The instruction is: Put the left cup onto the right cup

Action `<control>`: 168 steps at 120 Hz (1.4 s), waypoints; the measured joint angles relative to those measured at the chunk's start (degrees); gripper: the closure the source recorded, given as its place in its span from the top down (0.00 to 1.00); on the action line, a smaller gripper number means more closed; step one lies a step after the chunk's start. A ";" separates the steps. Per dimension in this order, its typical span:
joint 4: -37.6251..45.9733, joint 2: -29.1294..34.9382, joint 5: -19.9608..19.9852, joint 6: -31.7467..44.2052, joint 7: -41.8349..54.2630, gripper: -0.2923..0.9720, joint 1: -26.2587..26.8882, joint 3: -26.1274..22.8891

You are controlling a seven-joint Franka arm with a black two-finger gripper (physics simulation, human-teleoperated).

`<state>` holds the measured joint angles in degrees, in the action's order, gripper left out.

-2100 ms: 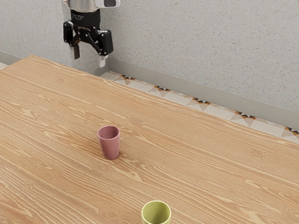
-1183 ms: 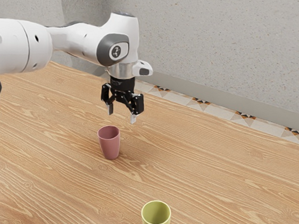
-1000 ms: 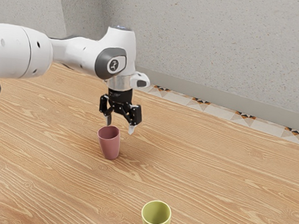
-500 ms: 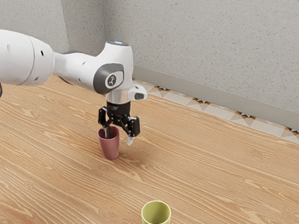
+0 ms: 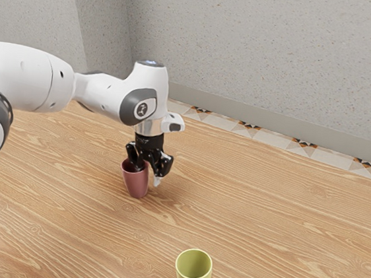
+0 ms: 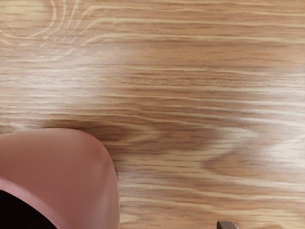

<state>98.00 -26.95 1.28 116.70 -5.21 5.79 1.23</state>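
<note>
Pink cup (image 5: 135, 181) | tool (image 5: 147, 173) part-open astride rim, not gripping | risk: one-wall pinch tips or slips it | green cup (image 5: 193, 272) well apart, nearer

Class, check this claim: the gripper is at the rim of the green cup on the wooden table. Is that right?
No. The gripper is at the rim of the pink cup on the wooden table; the green cup stands apart, nearer the camera. The exterior view shows it.

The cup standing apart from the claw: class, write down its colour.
Plain yellow-green, no pattern; the small yellow-green cup shows best in the exterior view.
</note>
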 joint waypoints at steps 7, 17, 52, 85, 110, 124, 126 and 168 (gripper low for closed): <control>-0.11 0.01 -0.46 0.20 0.09 0.36 0.05 0.01; -0.15 0.08 -0.62 0.41 0.18 0.28 0.05 0.10; -0.16 0.48 -0.65 0.64 0.39 0.18 0.09 0.42; -0.53 6.30 -1.30 -1.66 0.49 0.17 2.58 0.50; -0.55 11.54 -0.97 -3.30 0.25 0.17 6.15 -4.29; -0.52 12.76 -1.31 -3.72 -0.40 0.17 6.48 -9.52; -0.51 12.81 -1.34 -3.76 -0.51 0.17 6.49 -10.17; 1.73 14.53 -1.44 -4.63 -2.82 0.17 7.47 -14.95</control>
<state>99.73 -12.42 -0.16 112.08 -8.03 13.26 -13.72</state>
